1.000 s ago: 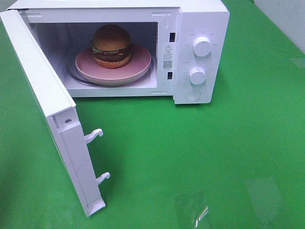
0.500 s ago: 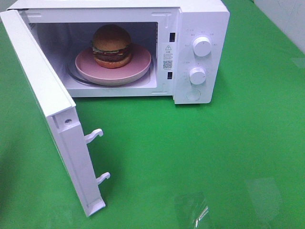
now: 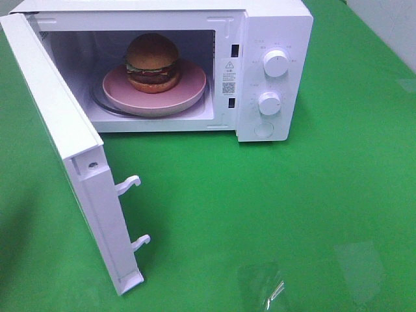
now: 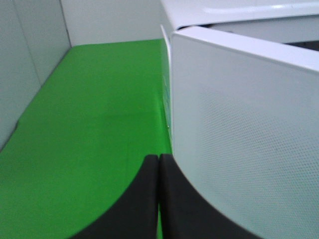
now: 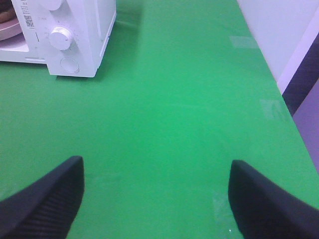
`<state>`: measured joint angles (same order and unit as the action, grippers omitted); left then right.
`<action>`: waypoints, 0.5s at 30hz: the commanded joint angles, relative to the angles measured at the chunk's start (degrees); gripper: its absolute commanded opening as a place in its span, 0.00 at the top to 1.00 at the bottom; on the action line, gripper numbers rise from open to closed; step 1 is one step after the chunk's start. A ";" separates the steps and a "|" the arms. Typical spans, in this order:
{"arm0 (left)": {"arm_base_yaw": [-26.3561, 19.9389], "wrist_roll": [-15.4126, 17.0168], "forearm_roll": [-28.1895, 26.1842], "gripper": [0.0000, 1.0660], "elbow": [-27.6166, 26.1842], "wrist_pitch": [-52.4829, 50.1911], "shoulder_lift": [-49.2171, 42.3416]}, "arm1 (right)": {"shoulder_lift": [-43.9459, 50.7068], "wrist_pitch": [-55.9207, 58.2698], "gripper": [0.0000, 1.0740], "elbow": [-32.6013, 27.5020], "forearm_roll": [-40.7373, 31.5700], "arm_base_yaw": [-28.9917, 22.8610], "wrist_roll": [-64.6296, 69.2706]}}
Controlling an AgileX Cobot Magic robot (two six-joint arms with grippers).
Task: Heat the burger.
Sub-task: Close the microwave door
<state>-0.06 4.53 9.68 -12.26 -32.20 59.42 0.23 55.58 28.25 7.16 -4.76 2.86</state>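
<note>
The burger [image 3: 152,63], with its orange-brown bun, sits on a pink plate [image 3: 188,88] inside the white microwave [image 3: 273,26], whose door [image 3: 71,143] stands wide open toward the front left. Neither gripper shows in the high view. My left gripper [image 4: 158,172] is shut and empty, its dark fingers pressed together right beside the outer face of the open door [image 4: 249,129]. Over bare green cloth, off to the microwave's [image 5: 75,35] right, my right gripper [image 5: 156,191] is open with nothing between its fingers.
The microwave has two knobs [image 3: 276,63] and a round button [image 3: 263,130] on its right panel. Two door latch hooks [image 3: 130,184] stick out from the door's edge. Green cloth [image 3: 292,214] covers the table, and a grey wall [image 4: 30,59] borders its left side.
</note>
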 commanded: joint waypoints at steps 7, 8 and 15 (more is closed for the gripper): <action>0.11 6.25 7.96 1.00 0.00 -9.22 7.68 | 1.55 -0.57 0.29 -0.11 -0.11 0.40 -0.69; 0.11 6.59 8.37 1.00 -0.11 -10.26 9.80 | 1.55 -0.57 0.29 -0.11 -0.11 0.40 -0.69; 0.29 8.82 11.52 1.00 -0.69 -18.28 17.93 | 1.55 -0.57 0.29 -0.11 -0.11 0.40 -0.69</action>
<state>-0.06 12.26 20.17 -12.38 -47.21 75.23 0.23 55.58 28.25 7.16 -4.76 2.86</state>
